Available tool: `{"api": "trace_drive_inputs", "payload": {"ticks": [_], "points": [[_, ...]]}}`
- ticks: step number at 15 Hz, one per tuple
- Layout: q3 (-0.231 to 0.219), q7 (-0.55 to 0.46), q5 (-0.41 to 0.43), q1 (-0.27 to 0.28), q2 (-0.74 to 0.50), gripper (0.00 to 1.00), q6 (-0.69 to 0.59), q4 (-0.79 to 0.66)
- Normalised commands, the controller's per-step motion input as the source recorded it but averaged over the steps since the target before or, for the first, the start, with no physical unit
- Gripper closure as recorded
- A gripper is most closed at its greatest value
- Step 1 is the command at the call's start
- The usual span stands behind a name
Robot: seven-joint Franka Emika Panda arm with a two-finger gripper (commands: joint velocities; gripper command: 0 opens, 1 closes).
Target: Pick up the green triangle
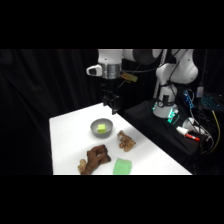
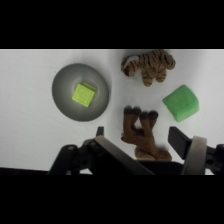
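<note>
The claw [image 1: 114, 107] hangs high over the table's [image 1: 67, 135] far side, holding nothing; in the wrist view its two fingers [image 2: 186, 146] stand spread wide apart. Nearest below it in the side view sits the grey bowl [image 1: 101, 128] with a yellow-green block [image 1: 102, 129] inside. Just past the bowl, toward the camera, lies a striped tiger toy [image 1: 126, 141]. Farther still is a dark brown plush animal [image 1: 95, 159], stretched out near the table's front edge. The green triangle [image 1: 122, 166] lies farthest from the claw — flat on the table, just beside the brown plush and apart from it. In the wrist view the triangle [image 2: 181, 103] is clear above the right finger, while the brown plush [image 2: 140, 134] lies between the fingers — the tiger [image 2: 149, 65] beyond it.
</note>
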Motion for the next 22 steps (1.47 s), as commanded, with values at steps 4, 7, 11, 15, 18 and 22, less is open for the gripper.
{"api": "trace_drive_inputs", "payload": {"ticks": [4,7,11,15,18,22], "points": [[0.026,-0.02,-0.005,0.013,0.10,0.00,0.13,0.01],[0.065,0.00,-0.035,0.073,0.22,0.00,0.30,0.04],[0.071,-0.01,-0.016,0.109,0.22,0.00,0.24,0.08],[0.056,-0.02,-0.022,0.107,0.23,0.00,0.18,0.13],[0.027,-0.04,-0.050,0.085,0.33,0.00,0.19,0.20],[-0.004,-0.04,-0.082,0.082,0.43,0.00,0.21,0.28]]}}
